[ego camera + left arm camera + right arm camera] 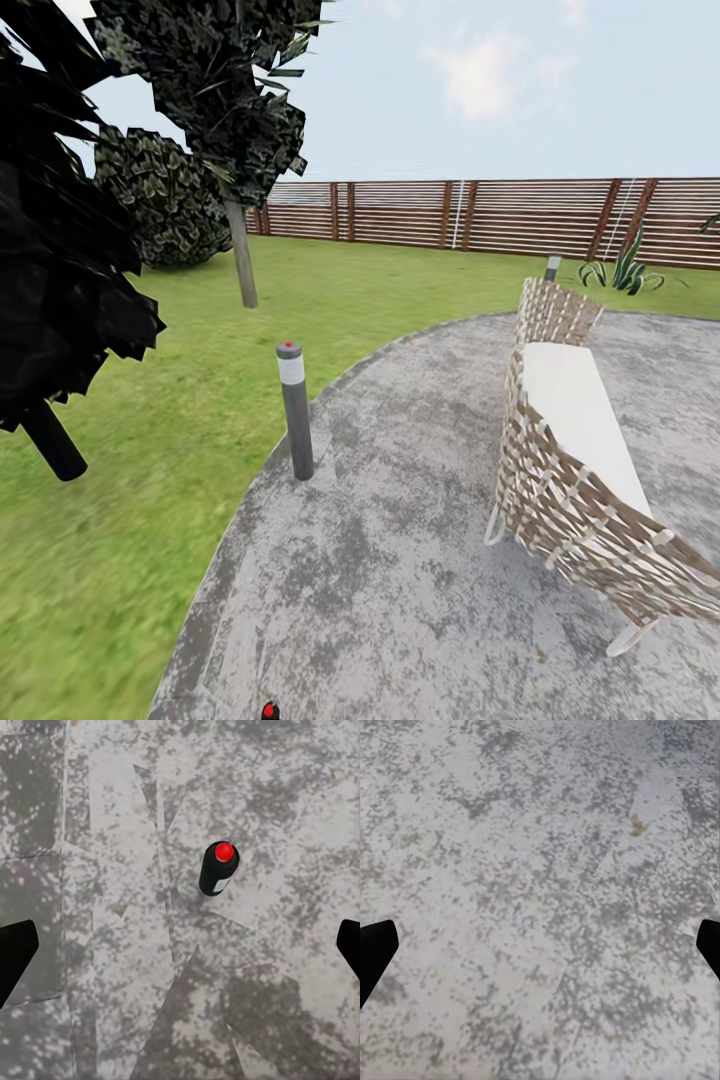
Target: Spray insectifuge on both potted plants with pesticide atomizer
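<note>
Rough mottled grey stone paving (400, 560), woven wicker bench (570, 480) with smooth white cushion, slatted wooden fence (500, 215).

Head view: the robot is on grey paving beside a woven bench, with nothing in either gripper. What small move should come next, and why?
Probably turn or roll on to search the garden. The head view shows paving, a post light, the bench, lawn and fence, but no green spray bottle or small potted rosettes. Both the left gripper and right gripper hang open over paving.
</note>
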